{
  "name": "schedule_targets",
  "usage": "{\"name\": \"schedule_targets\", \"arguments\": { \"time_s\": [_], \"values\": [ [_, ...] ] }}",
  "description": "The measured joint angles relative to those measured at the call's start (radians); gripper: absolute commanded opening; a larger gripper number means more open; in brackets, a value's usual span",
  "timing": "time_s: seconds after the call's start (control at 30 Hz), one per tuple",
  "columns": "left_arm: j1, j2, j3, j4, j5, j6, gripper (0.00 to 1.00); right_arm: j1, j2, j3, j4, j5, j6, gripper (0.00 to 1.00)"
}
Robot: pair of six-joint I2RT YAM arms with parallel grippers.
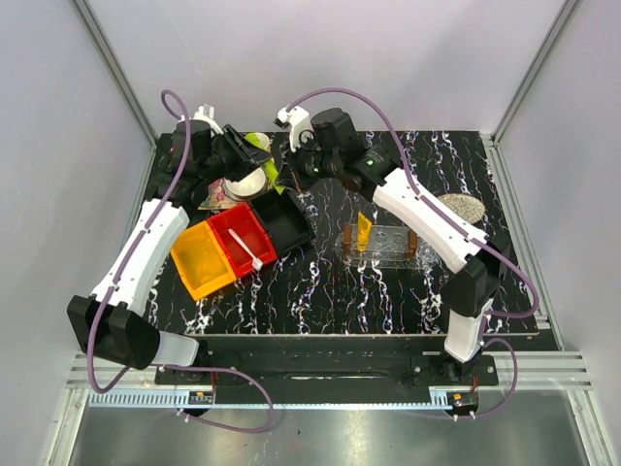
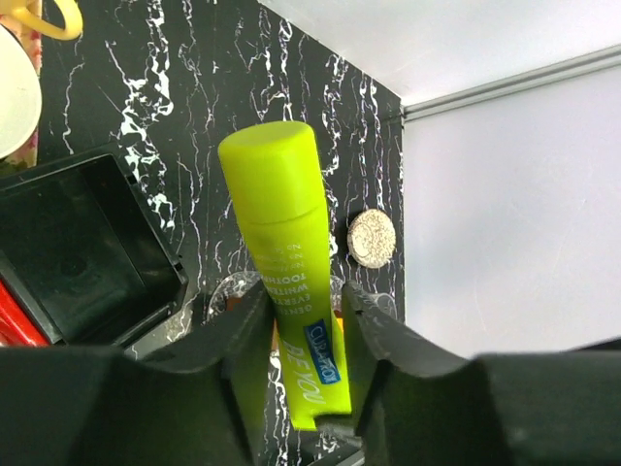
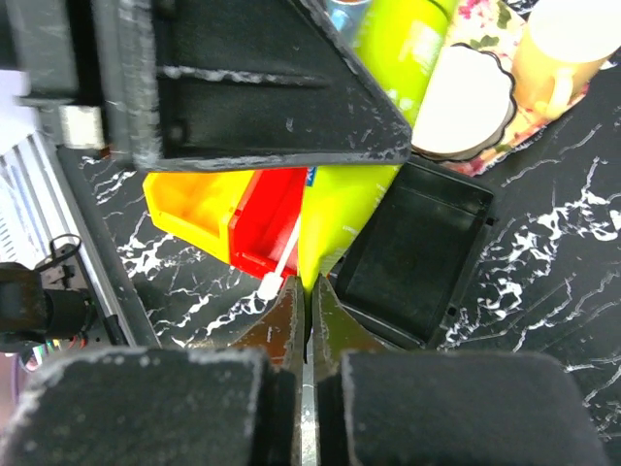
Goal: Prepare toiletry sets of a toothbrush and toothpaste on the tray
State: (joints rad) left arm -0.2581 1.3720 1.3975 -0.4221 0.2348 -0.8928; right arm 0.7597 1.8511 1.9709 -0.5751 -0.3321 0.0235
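Left gripper (image 2: 303, 303) opens around and right gripper (image 3: 308, 293) clamps lime toothpaste (image 2: 277, 223), near black bin (image 3: 408, 262) rim

left hand (image 1: 248, 152) and right hand (image 1: 292, 165) at lime tube (image 1: 272, 176), toothbrush (image 1: 248, 250) in red bin (image 1: 231, 231)

Left gripper (image 2: 306, 296) opening, right gripper (image 3: 306, 291) pinched shut, facing each other
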Motion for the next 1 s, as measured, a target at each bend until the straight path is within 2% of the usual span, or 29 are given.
{"name": "schedule_targets", "arguments": {
  "time_s": [0.1,0.2,0.4,0.77,1.0],
  "values": [
    [0.000,-0.015,-0.007,0.017,0.021,0.058,0.74,-0.001,0.000,0.000,-0.008,0.011,-0.020,0.00],
    [-0.002,-0.043,-0.015,0.033,0.043,0.119,0.86,-0.001,-0.003,0.000,-0.023,0.010,-0.037,0.00],
    [-0.003,-0.098,-0.017,0.043,0.077,0.304,0.90,-0.001,-0.034,-0.002,-0.059,0.010,-0.082,0.00],
    [-0.003,-0.216,-0.002,-0.038,0.090,0.915,0.93,-0.001,-0.126,-0.005,-0.224,-0.010,-0.187,0.00],
    [-0.007,-0.224,0.063,-0.174,0.185,1.299,0.96,-0.002,-0.108,0.072,-0.396,-0.074,-0.252,0.00]
  ]
}}
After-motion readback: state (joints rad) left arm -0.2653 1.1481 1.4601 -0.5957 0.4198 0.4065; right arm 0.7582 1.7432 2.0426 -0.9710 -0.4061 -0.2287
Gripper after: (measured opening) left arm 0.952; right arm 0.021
